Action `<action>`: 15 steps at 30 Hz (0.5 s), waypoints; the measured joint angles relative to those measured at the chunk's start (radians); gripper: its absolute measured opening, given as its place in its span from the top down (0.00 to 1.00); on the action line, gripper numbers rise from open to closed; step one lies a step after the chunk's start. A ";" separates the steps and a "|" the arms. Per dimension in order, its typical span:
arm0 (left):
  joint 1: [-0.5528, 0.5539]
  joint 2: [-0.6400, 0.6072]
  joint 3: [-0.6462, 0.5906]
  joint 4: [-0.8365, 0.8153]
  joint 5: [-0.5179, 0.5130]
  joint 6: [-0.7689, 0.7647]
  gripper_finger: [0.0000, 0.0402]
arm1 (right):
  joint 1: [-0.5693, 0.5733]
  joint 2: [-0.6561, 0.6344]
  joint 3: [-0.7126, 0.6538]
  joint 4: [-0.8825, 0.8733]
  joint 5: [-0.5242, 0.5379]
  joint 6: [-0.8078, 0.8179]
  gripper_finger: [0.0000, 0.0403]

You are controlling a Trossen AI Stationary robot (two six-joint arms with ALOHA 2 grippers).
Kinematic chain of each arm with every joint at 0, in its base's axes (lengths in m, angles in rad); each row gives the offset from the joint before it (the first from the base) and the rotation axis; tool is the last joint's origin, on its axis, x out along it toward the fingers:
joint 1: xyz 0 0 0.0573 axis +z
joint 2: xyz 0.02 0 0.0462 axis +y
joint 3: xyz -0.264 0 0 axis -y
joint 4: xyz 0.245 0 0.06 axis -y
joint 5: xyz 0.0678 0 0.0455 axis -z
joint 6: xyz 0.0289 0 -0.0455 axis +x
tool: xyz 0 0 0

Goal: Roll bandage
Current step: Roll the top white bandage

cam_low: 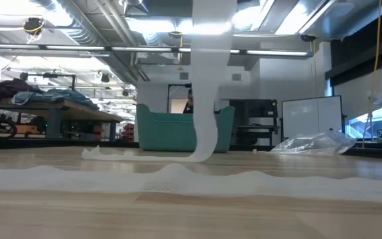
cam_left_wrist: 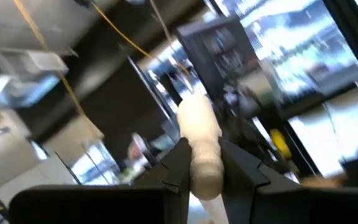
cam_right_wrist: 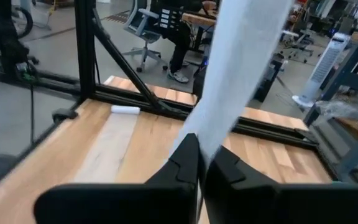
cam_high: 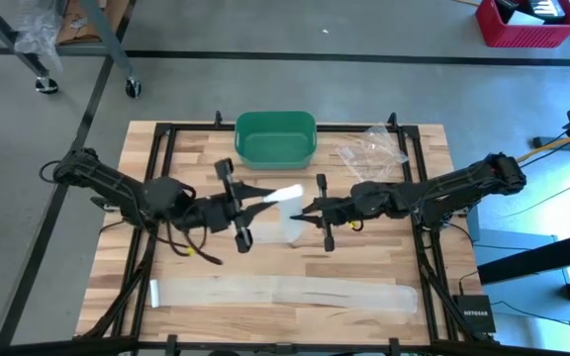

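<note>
Two grips, one gauze bandage [cam_high: 287,213] strung mid-air over the wooden surface [cam_high: 206,297]: left gripper [cam_left_wrist: 202,169] clamping the rolled end, right gripper [cam_right_wrist: 199,163] pinched on the strip, so probably slack or sideways creep if tension drops.

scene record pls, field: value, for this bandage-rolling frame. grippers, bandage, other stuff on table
left gripper: above table centre, shut on the rolled end of the bandage
right gripper: facing it from the right, shut on the hanging strip
bandage path: strip hangs from the grippers to the table, loose end lies mid-table; a separate strip lies flat along the near edge
green bin: far edge, centre
clear plastic wrapper: right of the bin
second small roll: lies on the table, seen in high and right wrist views
</note>
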 joint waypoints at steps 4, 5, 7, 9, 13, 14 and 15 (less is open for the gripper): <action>0.000 0.000 0.000 -0.123 -0.040 -0.046 0.86 | -0.001 -0.027 0.056 -0.089 0.001 0.058 0.93; 0.000 0.000 0.000 -0.129 -0.059 -0.050 0.86 | 0.000 -0.033 0.075 -0.134 0.009 0.058 0.90; -0.004 -0.001 0.000 -0.128 -0.087 -0.053 0.86 | 0.000 -0.042 0.113 -0.227 0.042 0.056 0.83; -0.006 -0.001 0.001 -0.128 -0.105 -0.046 0.86 | 0.000 -0.048 0.158 -0.305 0.060 0.055 0.74; -0.019 -0.001 0.001 -0.115 -0.130 0.004 0.86 | 0.000 -0.081 0.261 -0.500 0.059 0.056 0.57; -0.020 -0.001 0.001 -0.100 -0.132 0.018 0.86 | 0.000 -0.087 0.277 -0.551 0.053 0.061 0.53; -0.023 -0.001 0.001 -0.089 -0.133 0.023 0.86 | 0.000 -0.090 0.288 -0.606 0.045 0.065 0.50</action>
